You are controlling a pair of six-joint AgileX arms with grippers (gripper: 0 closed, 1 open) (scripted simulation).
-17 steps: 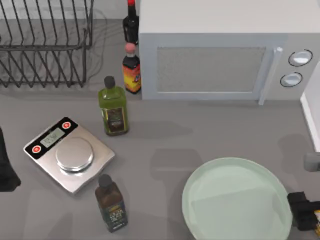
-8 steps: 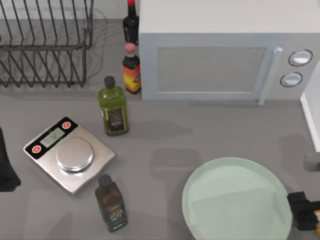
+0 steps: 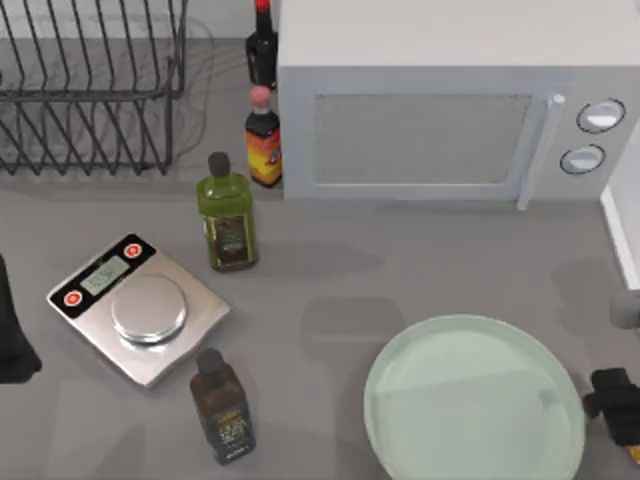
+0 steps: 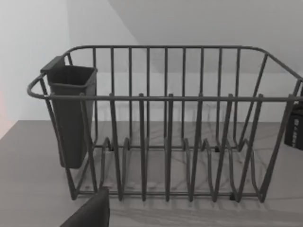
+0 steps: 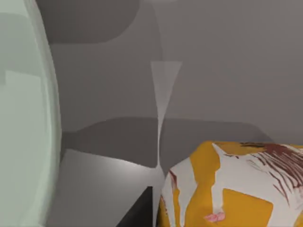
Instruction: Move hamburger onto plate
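At the top view's lower right edge, the right gripper (image 3: 615, 400) is showing as a dark block just beside the plate (image 3: 470, 400), off its right rim; whether its jaws are spread or pressed together, I cannot tell. A sliver of orange at the frame edge below the gripper is marking the hamburger (image 3: 635, 452). Right wrist view: hamburger (image 5: 232, 187) sitting close under the camera, orange-yellow with whitish patches and a dark red streak, with the plate's pale green rim (image 5: 45, 118) curving down the left side and grey table (image 5: 227, 66) lying between them. Hamburger is sitting off the plate, not on it. Plate is lying glossy and bare on the right half of the table. Left arm (image 3: 12, 335) is idling at the top view's left edge beside the silver scale (image 3: 138, 308); its wrist camera is facing the wire dish rack (image 4: 165, 137) with a dark cutlery cup (image 4: 71, 113) hanging on one end. A dark bottle (image 3: 222, 408) is standing just in front of the scale, a green oil bottle (image 3: 229, 212) behind it, two more sauce bottles (image 3: 263, 125) standing against the microwave (image 3: 450, 110) at the back. Left gripper's jaws: cannot tell.
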